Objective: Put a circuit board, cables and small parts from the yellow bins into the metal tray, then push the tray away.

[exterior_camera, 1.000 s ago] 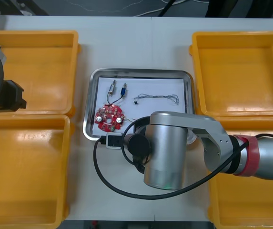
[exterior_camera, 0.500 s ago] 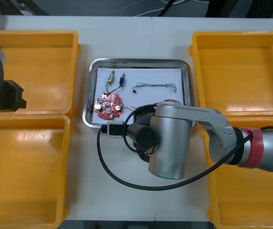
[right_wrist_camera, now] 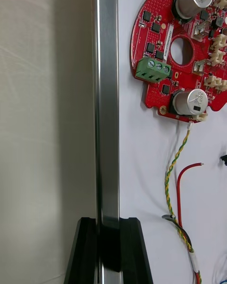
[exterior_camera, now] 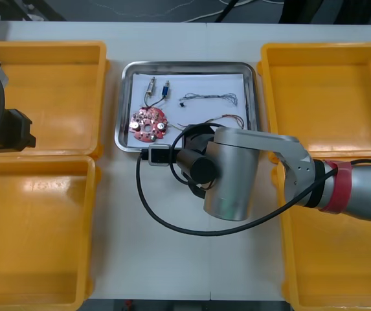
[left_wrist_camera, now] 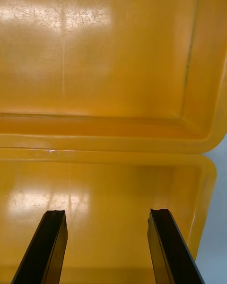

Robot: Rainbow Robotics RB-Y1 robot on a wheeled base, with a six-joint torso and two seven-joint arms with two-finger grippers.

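Steel-rimmed metal tray (exterior_camera: 185,65), white inside, sits on the table (exterior_camera: 185,259) toward its far edge, between the two far yellow bins (exterior_camera: 43,46). Right gripper (right_wrist_camera: 108,253) at the tray's near rim: black fingers (right_wrist_camera: 85,255) narrow, pinching the rim itself, one finger outside on the table side, one inside over the white lining. From the front, the right arm (exterior_camera: 230,175) reaches in from the table's right edge and covers the tray's near right corner. Round red circuit board (exterior_camera: 147,124) lies flat in the tray's near left part, close to the gripped rim in the right wrist view (right_wrist_camera: 182,52) but not touching it. Green and yellow cable (right_wrist_camera: 176,165) runs from the board's edge toward the inner finger. Two small metal parts (exterior_camera: 151,85) lie side by side in the far left corner of the tray, one with a blue body. Thin twisted cable (exterior_camera: 210,98) stretches along the far right part. Left arm (exterior_camera: 4,126) parked at the table's left edge over the far left bin; left gripper (left_wrist_camera: 109,246) wide, its fingers (left_wrist_camera: 47,246) well apart with nothing between them, above bare bin floor near the seam of the two left bins.
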